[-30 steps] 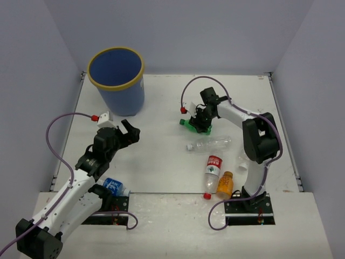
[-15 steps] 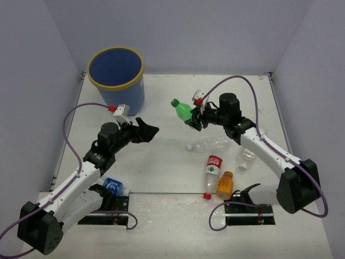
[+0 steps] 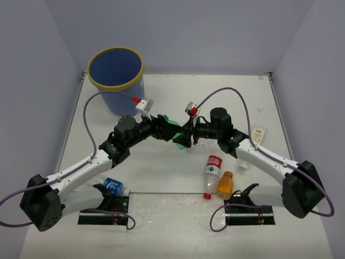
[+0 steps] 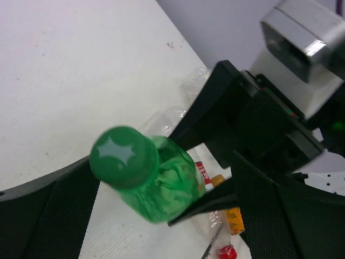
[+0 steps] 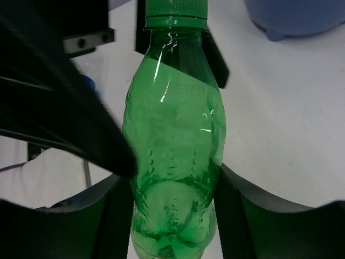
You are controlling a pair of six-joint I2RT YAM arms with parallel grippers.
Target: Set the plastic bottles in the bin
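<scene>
My right gripper (image 3: pixel 184 138) is clenched on the green bottle (image 3: pixel 172 129). Its two fingers (image 5: pixel 116 216) press the lower part of the body from either side, so the bottle sticks out ahead of me with its cap (image 4: pixel 124 156) pointing away. My left gripper (image 3: pixel 161 127) is spread as wide as it goes, one finger on each side of the capped end. The left wrist view shows a gap between each finger and the plastic, so that hand grips nothing. The two hands meet nose to nose to the right of the bin (image 3: pixel 125 100) and nearer my bases than it, well apart from its wall. The bottle seems to hang clear of the table (image 3: pixel 232 91) there, though from above I cannot be sure. The bin itself stands upright, mouth up. A clear bottle (image 4: pixel 175 114) lies on the table below my hands, just past the green one as seen from the bin and partly hidden by my right arm. Farther from the bin again, toward the near edge, a red-labelled bottle (image 3: pixel 212 168) lies on its side. An orange bottle (image 3: pixel 225 185) sits just beside it, on the side away from the bin. A blue-labelled bottle (image 3: pixel 115 186) lies almost straight toward the near edge from the bin, close by my left base.
</scene>
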